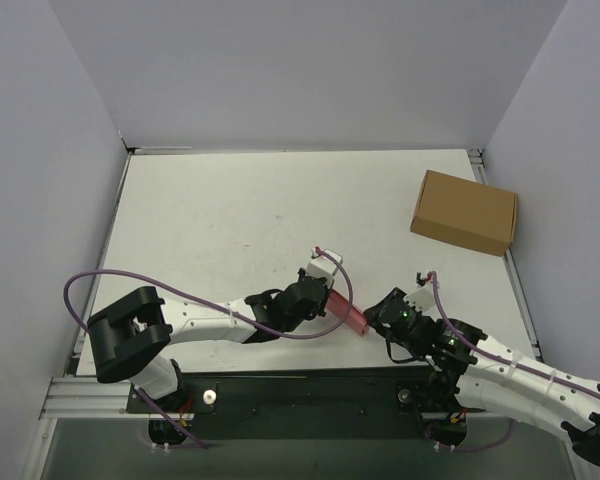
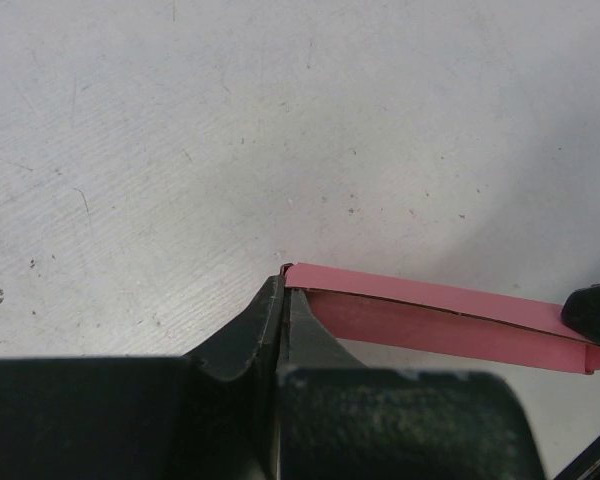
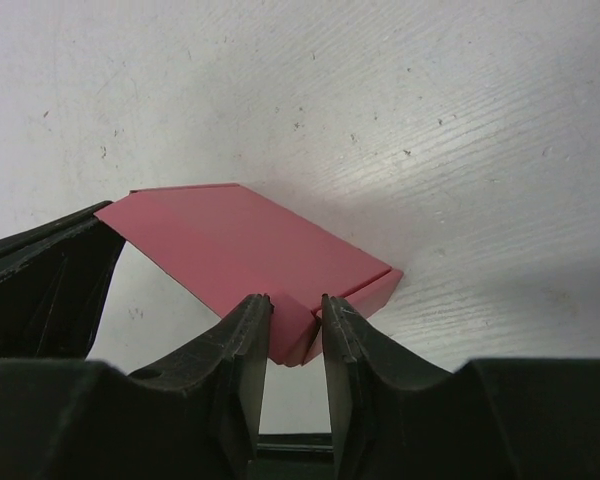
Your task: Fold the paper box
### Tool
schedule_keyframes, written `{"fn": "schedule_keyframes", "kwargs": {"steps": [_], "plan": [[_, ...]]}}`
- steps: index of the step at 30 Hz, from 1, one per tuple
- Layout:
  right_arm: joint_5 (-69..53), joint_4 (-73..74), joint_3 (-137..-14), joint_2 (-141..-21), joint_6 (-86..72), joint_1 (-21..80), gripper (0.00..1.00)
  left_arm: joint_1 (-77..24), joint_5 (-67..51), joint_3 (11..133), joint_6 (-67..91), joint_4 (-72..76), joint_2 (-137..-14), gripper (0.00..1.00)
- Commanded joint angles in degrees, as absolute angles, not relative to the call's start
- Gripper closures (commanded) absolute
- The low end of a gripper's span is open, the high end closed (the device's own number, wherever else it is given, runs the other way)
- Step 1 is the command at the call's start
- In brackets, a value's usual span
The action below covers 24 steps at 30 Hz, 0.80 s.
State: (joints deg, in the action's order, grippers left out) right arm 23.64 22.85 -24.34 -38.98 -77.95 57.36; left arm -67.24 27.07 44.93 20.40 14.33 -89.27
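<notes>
I have the paper box (image 1: 348,316) between both tools, near five o'clock on the table (image 1: 210,220) and, as far as I can judge, well above its surface. My left gripper (image 2: 283,285) is clamped tight on the box's nine o'clock edge. My right gripper (image 3: 296,310) straddles the folded corner at the opposite end, with both pads touching card.

To do this step well, I'd use the left clamp as a firm anchor and squeeze gently with the right, pressing along the crease rather than across the panel.

The card is thin, matte and pink-red. It forms a partly folded box with side walls and crisp edges, so I expect it to buckle easily. The white tabletop is scuffed and finely ridged. A brown cardboard box (image 1: 465,212) sits well apart at two o'clock.
</notes>
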Motion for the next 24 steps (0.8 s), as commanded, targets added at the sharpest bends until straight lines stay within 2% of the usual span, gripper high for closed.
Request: {"fn": "schedule_keyframes", "kwargs": {"steps": [1,8,10,11,12,15,24], "plan": [[24.43,26.54,-23.03,-41.48,-80.77,59.5,0.73,-67.94,24.17,42.54,20.13,0.09,-93.43,1.0],[26.88,28.73,-23.11,-39.99,-83.5,61.26,0.74,-67.94,24.35,42.63,20.04,0.09,-93.6,1.0],[27.68,29.88,-24.42,-38.16,-83.06,61.26,0.68,-68.29,24.17,42.45,19.51,0.09,-93.43,1.0],[28.29,30.93,-24.87,-37.45,-82.8,61.17,0.63,-68.2,24.17,42.36,19.34,0.09,-93.34,1.0],[28.82,31.46,-25.4,-36.83,-82.62,61.17,0.54,-68.2,24.17,42.28,19.16,0.09,-93.08,1.0],[29.79,32.87,-26.98,-35.25,-80.51,61.26,0.43,-68.29,23.64,42.1,18.55,0.09,-92.64,1.0],[28.13,32.26,-29.27,-35.51,-81.03,61.7,0.44,-68.47,23.82,42.36,18.54,-2.11,-92.46,1.0]]}}
